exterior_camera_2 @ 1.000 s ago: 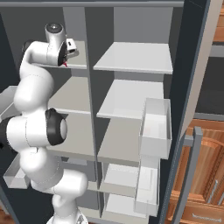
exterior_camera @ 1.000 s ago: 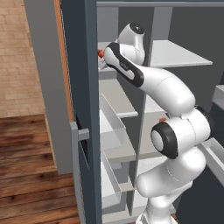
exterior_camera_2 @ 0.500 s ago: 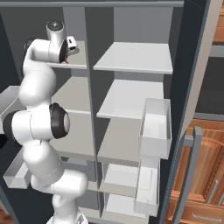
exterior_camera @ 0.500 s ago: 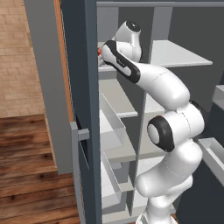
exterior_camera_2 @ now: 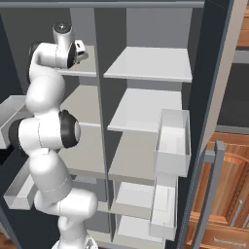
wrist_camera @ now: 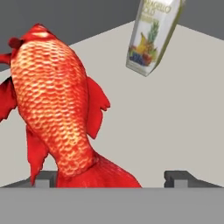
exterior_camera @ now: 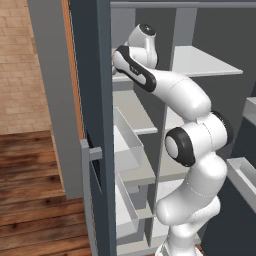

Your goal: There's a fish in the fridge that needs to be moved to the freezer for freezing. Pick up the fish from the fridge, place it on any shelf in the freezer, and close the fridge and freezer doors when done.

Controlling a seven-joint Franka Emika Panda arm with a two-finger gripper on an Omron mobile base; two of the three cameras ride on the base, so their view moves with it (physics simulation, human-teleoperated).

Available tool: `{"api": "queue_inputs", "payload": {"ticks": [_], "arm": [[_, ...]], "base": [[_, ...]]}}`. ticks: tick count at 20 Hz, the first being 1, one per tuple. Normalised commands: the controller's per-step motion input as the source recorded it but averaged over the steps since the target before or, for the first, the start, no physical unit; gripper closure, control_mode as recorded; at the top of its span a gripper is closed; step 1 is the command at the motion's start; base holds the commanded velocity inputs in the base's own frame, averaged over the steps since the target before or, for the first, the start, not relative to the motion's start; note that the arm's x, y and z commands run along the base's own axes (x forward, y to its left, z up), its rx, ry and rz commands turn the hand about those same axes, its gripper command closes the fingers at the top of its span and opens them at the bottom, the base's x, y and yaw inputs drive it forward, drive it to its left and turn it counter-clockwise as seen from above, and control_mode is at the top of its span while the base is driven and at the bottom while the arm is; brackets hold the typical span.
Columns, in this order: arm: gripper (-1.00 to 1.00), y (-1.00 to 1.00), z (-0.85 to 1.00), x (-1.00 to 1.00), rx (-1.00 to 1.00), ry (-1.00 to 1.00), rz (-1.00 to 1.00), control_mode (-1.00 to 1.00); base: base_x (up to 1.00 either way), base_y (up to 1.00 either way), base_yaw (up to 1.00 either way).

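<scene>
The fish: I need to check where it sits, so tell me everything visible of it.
The fish is bright red-orange with patterned scales and ragged red fins, looking glossy. It lies on a light-grey shelf, tail toward the camera between the open gripper's fingertips. A juice carton stands apart behind it. Whether a fingertip touches the tail cannot be told.

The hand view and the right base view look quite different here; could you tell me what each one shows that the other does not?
Hand view: a red fish lying on a light-grey shelf, a juice carton behind it, and the dark finger tips standing apart. Right base view: the white arm reaching into the left compartment, the right compartment's shelves and door bins. Shared: the light-grey shelving.
</scene>
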Motion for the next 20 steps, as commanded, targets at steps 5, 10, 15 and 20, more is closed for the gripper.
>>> {"api": "queue_inputs", "payload": {"ticks": [5,10,15,20], "arm": [[-1.00,0.00,0.00,-0.06,0.00,0.00,0.00,-1.00],[-1.00,0.00,0.07,-0.26,0.00,0.00,0.00,-1.00],[-1.00,0.00,0.08,-0.51,0.00,0.00,0.00,-1.00],[-1.00,-0.03,0.00,-0.18,0.00,0.01,-0.01,-1.00]], "base": [[0.00,0.00,0.00],[0.00,0.00,0.00],[0.00,0.00,0.00],[0.00,0.00,0.00]]}}
